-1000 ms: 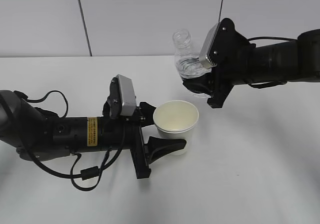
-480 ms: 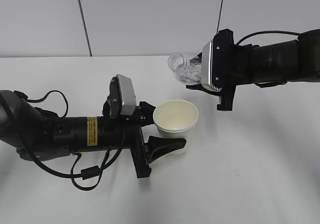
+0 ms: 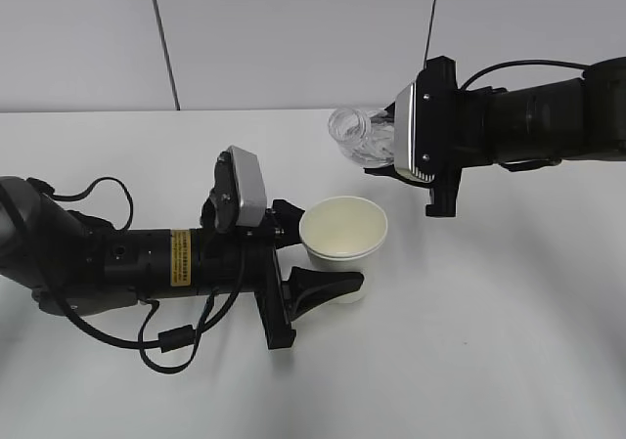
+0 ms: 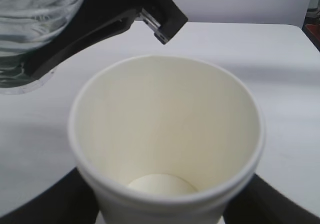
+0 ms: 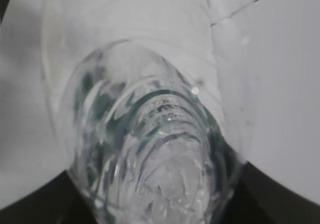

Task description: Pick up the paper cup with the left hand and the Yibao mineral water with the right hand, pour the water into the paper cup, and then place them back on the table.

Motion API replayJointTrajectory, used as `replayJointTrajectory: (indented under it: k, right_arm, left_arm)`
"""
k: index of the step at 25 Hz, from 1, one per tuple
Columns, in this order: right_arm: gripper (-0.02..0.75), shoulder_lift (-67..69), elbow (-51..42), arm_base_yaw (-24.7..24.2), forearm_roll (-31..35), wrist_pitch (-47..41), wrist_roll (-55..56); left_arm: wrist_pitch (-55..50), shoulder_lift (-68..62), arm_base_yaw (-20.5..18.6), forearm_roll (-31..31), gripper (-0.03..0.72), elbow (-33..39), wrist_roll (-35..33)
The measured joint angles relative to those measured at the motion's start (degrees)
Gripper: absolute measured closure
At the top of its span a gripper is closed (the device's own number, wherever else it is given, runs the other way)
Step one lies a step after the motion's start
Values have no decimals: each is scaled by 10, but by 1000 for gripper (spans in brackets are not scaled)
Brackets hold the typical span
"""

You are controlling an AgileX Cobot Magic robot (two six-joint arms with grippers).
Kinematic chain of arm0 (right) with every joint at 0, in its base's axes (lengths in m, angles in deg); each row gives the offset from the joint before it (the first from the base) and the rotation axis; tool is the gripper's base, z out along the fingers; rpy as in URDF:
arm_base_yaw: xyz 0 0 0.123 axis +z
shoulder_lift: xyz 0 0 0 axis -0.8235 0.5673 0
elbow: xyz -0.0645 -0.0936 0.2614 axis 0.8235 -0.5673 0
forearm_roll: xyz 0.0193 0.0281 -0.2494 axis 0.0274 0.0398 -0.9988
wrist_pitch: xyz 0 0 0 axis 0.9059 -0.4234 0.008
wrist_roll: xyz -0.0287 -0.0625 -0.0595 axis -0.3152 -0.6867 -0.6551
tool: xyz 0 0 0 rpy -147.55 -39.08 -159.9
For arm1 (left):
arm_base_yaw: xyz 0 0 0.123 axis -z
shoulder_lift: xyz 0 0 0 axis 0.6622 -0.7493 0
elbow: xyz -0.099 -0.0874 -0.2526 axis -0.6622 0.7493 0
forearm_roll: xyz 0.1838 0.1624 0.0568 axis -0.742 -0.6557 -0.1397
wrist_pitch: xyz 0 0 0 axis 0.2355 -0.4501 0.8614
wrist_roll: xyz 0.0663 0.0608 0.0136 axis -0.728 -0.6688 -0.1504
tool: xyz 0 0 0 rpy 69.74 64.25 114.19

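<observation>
Above the paper cup (image 3: pixel 343 231), which the left hand (image 3: pixel 323 263) grips upright, the right hand (image 3: pixel 406 170) clamps the Yibao mineral water (image 3: pixel 360 136) lying sideways, mouth pointing left.

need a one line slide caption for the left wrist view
Left hand holds the empty paper cup while the tilted Yibao mineral water hangs above its rim at upper left.
</observation>
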Motion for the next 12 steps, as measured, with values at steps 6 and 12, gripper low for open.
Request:
replayJointTrajectory:
  k: [6,12]
  right_arm:
    - [310,0,0,0,0,-11,0]
    - [310,0,0,0,0,-12,0]
  left_arm:
    - [0,0,0,0,259,0,0]
    - [0,0,0,0,260,0,0]
